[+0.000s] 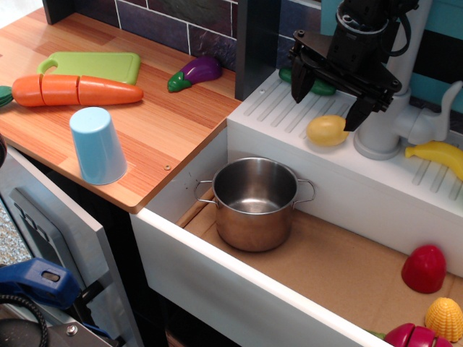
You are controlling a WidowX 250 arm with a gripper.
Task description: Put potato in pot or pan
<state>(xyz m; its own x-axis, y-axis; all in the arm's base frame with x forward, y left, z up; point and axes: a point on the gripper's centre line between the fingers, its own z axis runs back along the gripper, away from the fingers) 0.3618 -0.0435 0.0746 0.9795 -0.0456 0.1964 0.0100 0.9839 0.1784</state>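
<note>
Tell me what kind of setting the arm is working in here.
Most likely a children's toy kitchen: a white plastic sink with a toy faucet, plastic play food such as the carrot and eggplant, and a small steel pot.

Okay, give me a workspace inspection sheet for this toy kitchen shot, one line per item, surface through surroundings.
Surface: wooden counter on the left, white ridged drainboard behind the sink well.
Job's things: potato lies on the drainboard; pot stands upright and empty in the sink well.
Clutter: carrot, green cutting board, blue cup upside down, eggplant, banana, red, orange and pink toys at the sink's right end.
Grippers: gripper open, above the potato, not touching it.
Cables: black cable at lower left.
Surroundings: tiled back wall, white faucet.
</note>
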